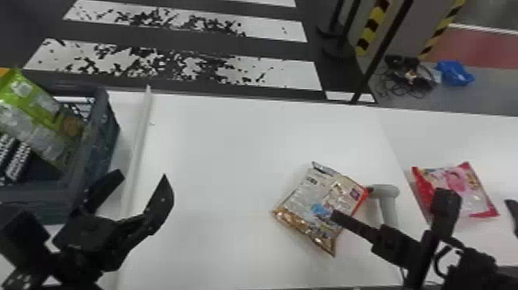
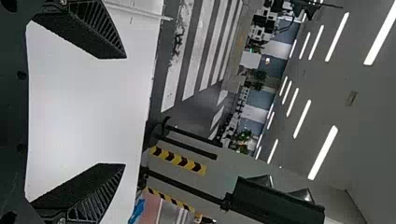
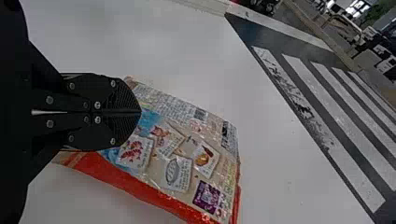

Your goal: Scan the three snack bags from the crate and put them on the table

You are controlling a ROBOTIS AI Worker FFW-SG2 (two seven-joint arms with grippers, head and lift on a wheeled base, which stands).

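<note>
In the head view my left gripper (image 1: 143, 176) stands open beside the crate (image 1: 104, 142); the left wrist view shows that gripper (image 2: 123, 111) with a wide gap and nothing between its fingers. A green snack bag (image 1: 38, 119) leans in the crate. My right gripper (image 1: 334, 214) is at the beige snack bag (image 1: 308, 200) on the table; in the right wrist view the gripper (image 3: 140, 112) is shut, its tips over the printed face of this bag (image 3: 187, 154). Whether they touch it, I cannot tell. A red and pink snack bag (image 1: 458, 185) lies farther right.
A light grey scanner (image 1: 387, 194) is just right of the beige bag, partly behind my right arm. A raised white strip (image 1: 140, 135) runs along the white table (image 1: 216, 154) beside the crate. Dark packages with white markings (image 1: 17, 162) are in the crate.
</note>
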